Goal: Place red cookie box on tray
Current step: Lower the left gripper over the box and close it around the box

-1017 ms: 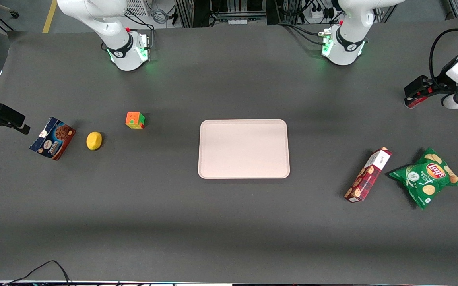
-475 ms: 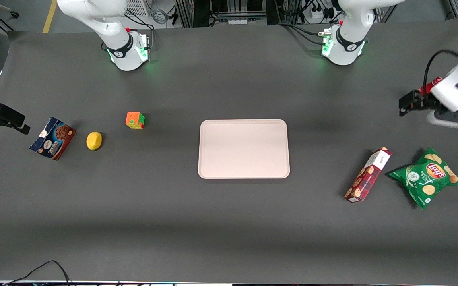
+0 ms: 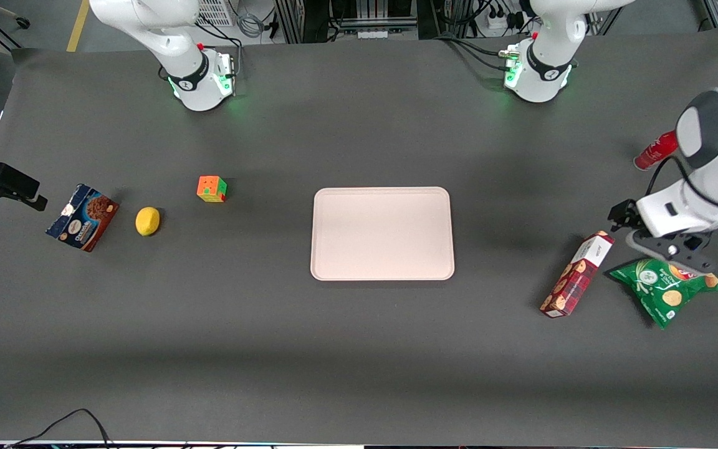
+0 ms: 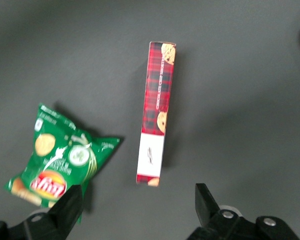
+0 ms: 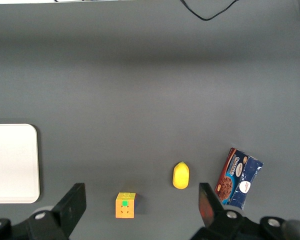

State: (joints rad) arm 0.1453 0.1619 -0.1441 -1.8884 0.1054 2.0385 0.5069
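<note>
Long slim red tartan cookie carton [image 3: 576, 274] [image 4: 156, 113] lies flat on the dark grey table [image 3: 359, 349], beside a green crisp bag [image 3: 667, 288] [image 4: 59, 158], well apart from the pale pinkish-cream rectangular tray [image 3: 382, 233]. Pincer [image 4: 136, 210] hovers above the carton's white end, fingers spread wide, empty.

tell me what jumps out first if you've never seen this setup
The big pale tray lies bare mid-table. Toward the working arm's end, the red cookie box lies on the table beside a green chip bag, and the open pincer hangs above them, touching neither. Toward the parked arm's end sit a lemon, a colour cube and a blue cookie box.
</note>
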